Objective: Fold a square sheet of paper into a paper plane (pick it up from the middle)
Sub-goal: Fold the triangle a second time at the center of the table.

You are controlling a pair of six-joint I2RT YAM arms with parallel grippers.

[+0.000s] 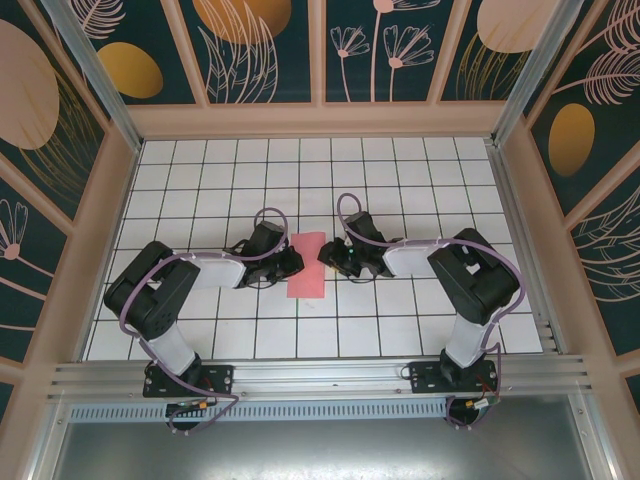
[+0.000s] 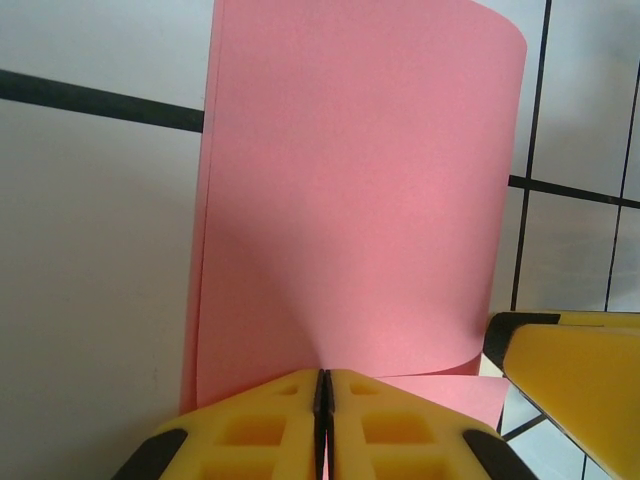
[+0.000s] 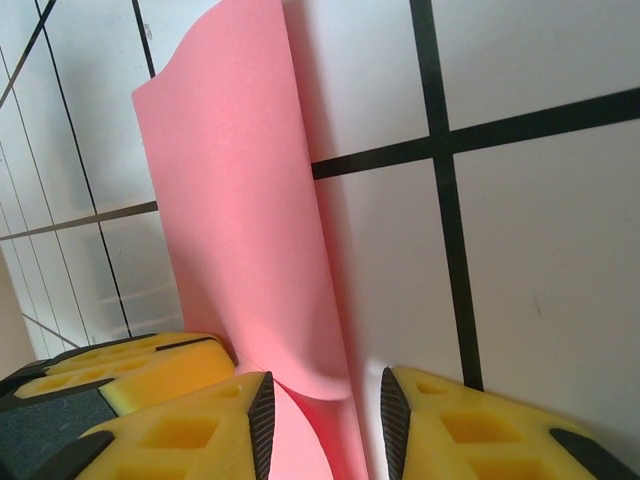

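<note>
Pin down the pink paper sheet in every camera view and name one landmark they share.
Top external: the pink paper sheet lies at the centre of the white tiled table.
Left wrist: it fills the centre, rising from the shut left gripper at the bottom.
Right wrist: it curls left of centre, down into the open right gripper.
Shared landmark: the table's black grid lines.

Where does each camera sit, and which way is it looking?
Top external: above and behind, looking down at the tiled table; left arm and right arm show.
Left wrist: rides that arm, looking along the left tool, shut on the pink sheet.
Right wrist: on the right arm, looking past the open right tool.
All three share the sheet.
</note>
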